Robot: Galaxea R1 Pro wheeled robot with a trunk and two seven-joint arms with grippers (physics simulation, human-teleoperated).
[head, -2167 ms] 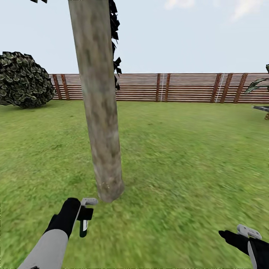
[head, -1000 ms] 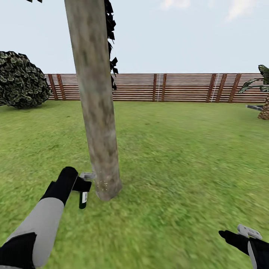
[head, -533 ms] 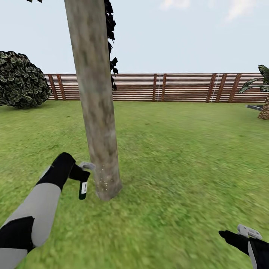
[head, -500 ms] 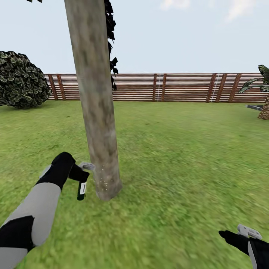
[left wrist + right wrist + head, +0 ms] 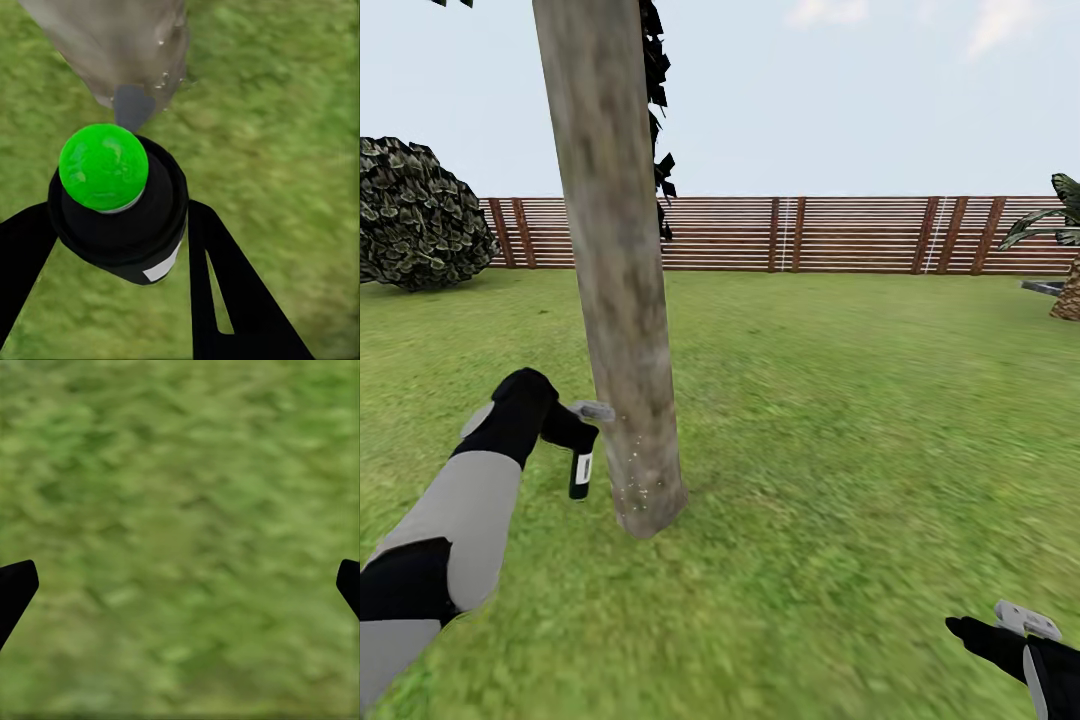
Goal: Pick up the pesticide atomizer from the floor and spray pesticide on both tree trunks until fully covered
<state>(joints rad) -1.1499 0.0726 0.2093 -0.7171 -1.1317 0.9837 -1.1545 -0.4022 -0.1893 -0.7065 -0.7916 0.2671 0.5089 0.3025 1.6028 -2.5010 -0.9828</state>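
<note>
At the near right, the right gripper [image 5: 1022, 620] hangs over the grass [image 5: 840, 450] with its fingers spread wide and empty. Farther in on the left, the left gripper [image 5: 582, 425] is clamped on the black sprayer [image 5: 581, 472], just beside the tree trunk [image 5: 622, 300], whose base carries white specks [image 5: 638, 480]. A brown slat fence [image 5: 810, 234] and a bush [image 5: 420, 214] stand far back.

On the lawn: 1 thick tree trunk [image 5: 622, 300], 1 pesticide atomizer [image 5: 581, 474] with 1 green dot on its cap in the left wrist view, 1 round dark bush [image 5: 422, 213], 1 slatted brown fence [image 5: 810, 234], 1 palm [image 5: 1060, 250] at the edge, and 2 robot arms, each ending in 1 gripper: the left gripper [image 5: 588, 420] and the right gripper [image 5: 1010, 625].
</note>
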